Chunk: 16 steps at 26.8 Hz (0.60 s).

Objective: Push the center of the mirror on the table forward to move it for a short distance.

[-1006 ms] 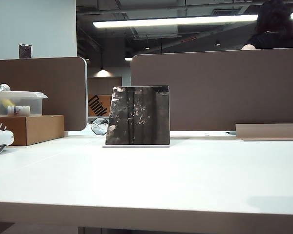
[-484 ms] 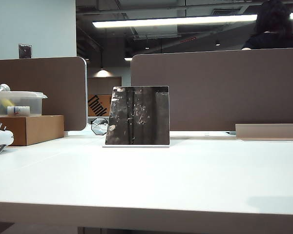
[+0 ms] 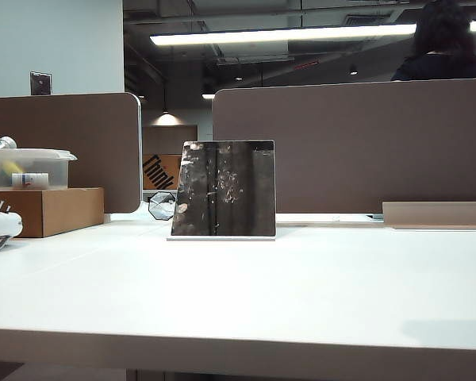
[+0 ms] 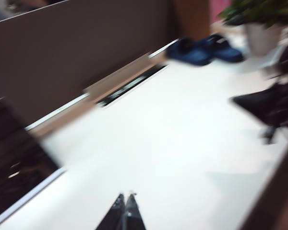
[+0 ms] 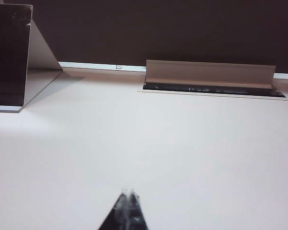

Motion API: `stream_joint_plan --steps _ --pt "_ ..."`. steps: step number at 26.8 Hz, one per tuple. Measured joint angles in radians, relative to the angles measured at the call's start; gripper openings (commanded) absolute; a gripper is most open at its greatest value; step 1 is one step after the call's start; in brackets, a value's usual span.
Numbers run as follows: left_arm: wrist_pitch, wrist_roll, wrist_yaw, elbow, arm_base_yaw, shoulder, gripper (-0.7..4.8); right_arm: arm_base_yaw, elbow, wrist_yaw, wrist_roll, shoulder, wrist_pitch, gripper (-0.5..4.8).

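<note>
The table (image 3: 301,294) is a white desk top backed by brown partition panels (image 3: 357,147). The mirror (image 3: 224,189) stands left of centre, leaning back. Only the wrist views show the left gripper (image 4: 125,211) and right gripper (image 5: 128,211), both closed, holding nothing, over bare surface.

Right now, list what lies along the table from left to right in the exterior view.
White device at the edge → cardboard box carrying a clear plastic container → small octagonal object → mirror → open cable-tray flap. Neither pincer appears in this view.
</note>
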Motion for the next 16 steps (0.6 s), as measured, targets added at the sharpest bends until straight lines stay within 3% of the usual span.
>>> stream_joint_plan --steps 3,5,8,10,13,16 --pt "0.002 -0.008 -0.028 -0.005 0.100 0.000 -0.05 0.000 0.000 0.000 0.000 0.000 0.000 -0.05" --pt "0.003 -0.048 0.018 -0.021 0.214 -0.008 -0.05 0.000 0.000 0.000 0.000 0.000 0.000 -0.05" --pt "0.013 -0.111 0.244 -0.059 0.423 -0.035 -0.05 0.000 0.000 0.000 0.000 0.000 0.000 -0.05" --pt "0.054 -0.146 0.449 -0.104 0.607 -0.058 -0.05 0.000 0.000 0.000 0.000 0.000 0.000 -0.05" --pt "0.124 -0.177 0.631 -0.173 0.783 -0.098 -0.05 0.000 0.000 0.000 0.000 0.000 0.000 -0.05" --pt "0.182 -0.187 0.640 -0.257 0.898 -0.172 -0.05 0.000 0.000 0.000 0.000 0.000 -0.001 -0.05"
